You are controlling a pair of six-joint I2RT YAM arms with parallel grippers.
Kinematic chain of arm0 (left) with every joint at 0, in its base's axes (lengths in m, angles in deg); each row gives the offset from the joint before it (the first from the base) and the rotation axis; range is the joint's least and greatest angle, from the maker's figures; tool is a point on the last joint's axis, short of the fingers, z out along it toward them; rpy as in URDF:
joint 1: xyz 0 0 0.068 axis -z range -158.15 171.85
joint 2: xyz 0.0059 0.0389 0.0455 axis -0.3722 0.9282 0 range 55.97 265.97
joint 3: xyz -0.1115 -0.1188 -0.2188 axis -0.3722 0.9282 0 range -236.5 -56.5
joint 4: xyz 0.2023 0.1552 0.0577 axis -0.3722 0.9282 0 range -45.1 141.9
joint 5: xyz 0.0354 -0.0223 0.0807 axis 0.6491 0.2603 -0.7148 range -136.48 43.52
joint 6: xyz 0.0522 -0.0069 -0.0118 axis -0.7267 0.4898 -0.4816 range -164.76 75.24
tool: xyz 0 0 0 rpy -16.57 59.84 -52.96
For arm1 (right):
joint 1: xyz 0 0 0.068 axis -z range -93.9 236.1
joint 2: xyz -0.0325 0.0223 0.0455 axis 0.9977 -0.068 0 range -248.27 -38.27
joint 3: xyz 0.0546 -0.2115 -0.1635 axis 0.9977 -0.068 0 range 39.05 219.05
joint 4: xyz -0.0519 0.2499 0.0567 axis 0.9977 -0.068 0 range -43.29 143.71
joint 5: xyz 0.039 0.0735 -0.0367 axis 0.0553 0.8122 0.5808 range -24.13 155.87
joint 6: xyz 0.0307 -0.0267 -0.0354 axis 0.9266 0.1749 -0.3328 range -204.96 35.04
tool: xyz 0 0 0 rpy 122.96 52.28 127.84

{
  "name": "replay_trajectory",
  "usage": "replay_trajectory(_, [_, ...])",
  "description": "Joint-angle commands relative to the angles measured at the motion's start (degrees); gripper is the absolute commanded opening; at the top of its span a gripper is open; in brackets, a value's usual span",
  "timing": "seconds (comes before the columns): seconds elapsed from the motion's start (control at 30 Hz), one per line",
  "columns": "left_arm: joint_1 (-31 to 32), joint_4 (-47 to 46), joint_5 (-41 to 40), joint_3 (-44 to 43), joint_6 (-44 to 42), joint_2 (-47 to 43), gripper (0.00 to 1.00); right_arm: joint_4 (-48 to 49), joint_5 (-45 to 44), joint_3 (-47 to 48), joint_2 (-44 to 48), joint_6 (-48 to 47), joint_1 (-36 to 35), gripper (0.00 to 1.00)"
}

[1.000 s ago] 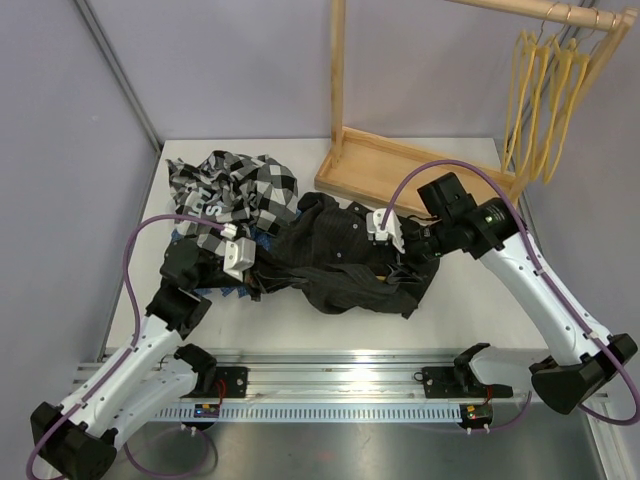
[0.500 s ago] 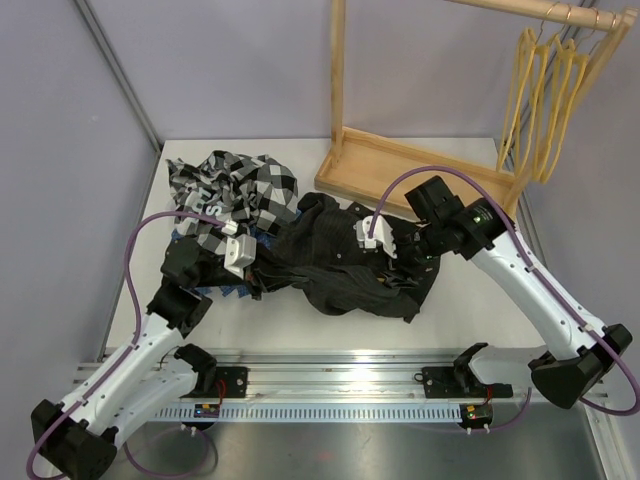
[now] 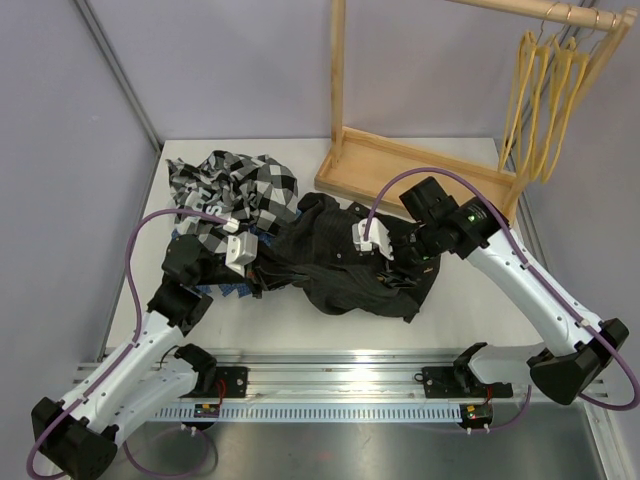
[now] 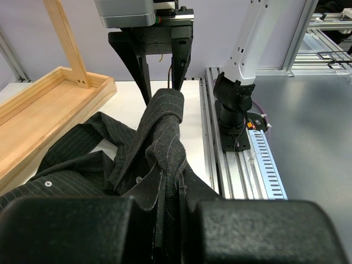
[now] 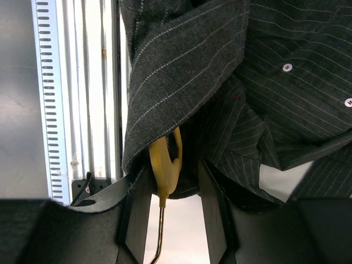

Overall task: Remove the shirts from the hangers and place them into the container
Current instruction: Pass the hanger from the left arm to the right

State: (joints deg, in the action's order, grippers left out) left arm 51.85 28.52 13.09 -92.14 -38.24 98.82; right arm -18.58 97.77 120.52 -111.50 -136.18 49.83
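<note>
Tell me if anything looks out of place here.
Yes: the black pinstriped shirt lies crumpled on the table with a yellow hanger inside it, its neck poking out at the right gripper.

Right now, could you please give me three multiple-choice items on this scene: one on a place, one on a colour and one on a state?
1. Where are the empty hangers?
A. on the wooden rail
B. flat on the table
C. in a basket

2. What does the left pincer clamp?
A. a white shirt
B. the black pinstriped shirt
C. a light blue shirt

3. How is the right pincer?
A. shut on a sleeve
B. open, away from everything
C. open around the yellow hanger

Answers:
1 A: they hang from the rail at the far right.
2 B: a striped fold is pinched between its fingers.
3 C: the hanger's neck stands between the fingers with a gap on either side, under the shirt.
</note>
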Motion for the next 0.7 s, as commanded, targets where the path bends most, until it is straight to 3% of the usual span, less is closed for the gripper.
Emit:
replay_trajectory(0.0, [0.41,-3.66,-0.07,-1.54,0.16,-1.1,0.0,-0.13,2.19,-0.96,0.63,-1.78,-0.47,0.13])
replay_trajectory(0.13, [0.41,-3.75,-0.33,-1.19,0.24,-1.01,0.0,-1.44,5.53,-0.88,0.99,-2.74,-0.55,0.02])
replay_trajectory(0.23, [0.41,-2.34,-0.86,-1.45,-0.81,-0.84,0.0,-1.1,4.67,-0.61,1.42,-1.61,-0.55,0.04])
replay_trajectory(0.27, [0.41,-1.82,-0.77,-1.63,-1.16,-0.75,0.0,-0.49,3.71,-0.53,1.51,-0.47,-0.55,0.11])
replay_trajectory(0.37, [0.41,1.51,-1.03,-2.24,-3.0,-0.05,0.0,1.71,-0.25,0.26,2.3,2.96,-0.55,0.57])
replay_trajectory(0.47, [0.41,3.98,-1.21,-2.68,-4.06,0.74,0.0,3.56,-2.98,2.98,3.7,6.13,-0.29,0.75])
replay_trajectory(0.57, [0.41,6.09,-1.39,-2.95,-4.94,1.36,0.0,3.13,-3.43,7.9,4.41,7.36,1.28,0.82])
replay_trajectory(0.67, [0.41,6.89,-2.0,-3.21,-5.03,1.36,0.0,1.72,-2.2,12.39,5.11,7.63,3.13,0.83])
